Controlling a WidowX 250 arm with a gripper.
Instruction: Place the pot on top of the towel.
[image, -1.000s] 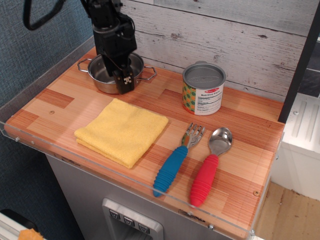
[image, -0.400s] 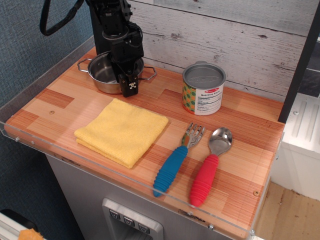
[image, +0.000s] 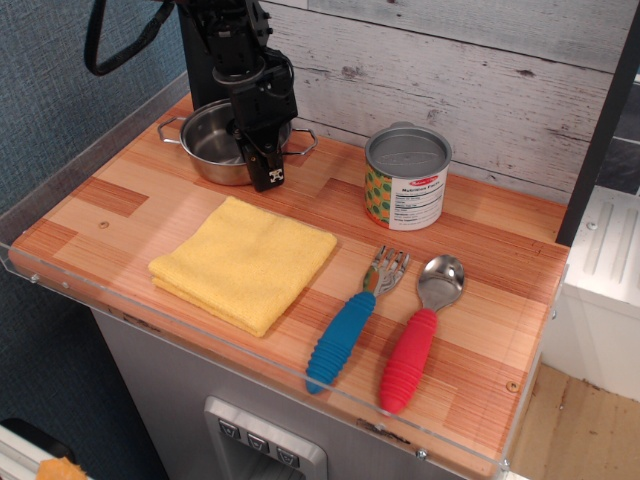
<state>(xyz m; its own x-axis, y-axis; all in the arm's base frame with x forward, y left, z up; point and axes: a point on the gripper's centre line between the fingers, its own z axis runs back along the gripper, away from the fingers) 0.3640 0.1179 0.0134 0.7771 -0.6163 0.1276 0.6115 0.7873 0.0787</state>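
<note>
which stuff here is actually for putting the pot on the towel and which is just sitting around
For the job: pot, towel, gripper at the pot's near rim.

Lying about: tin can, blue-handled fork, red-handled spoon.

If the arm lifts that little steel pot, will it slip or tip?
The pot looks shiny and smooth, so it may slip somewhat in the gripper. It is shallow, wide and seemingly empty, so probably light and steady, though a grip at one rim could tilt it.

The pot's (image: 215, 145) near rim is partly hidden by the gripper (image: 268, 172), whose jaw state cannot be told.
</note>
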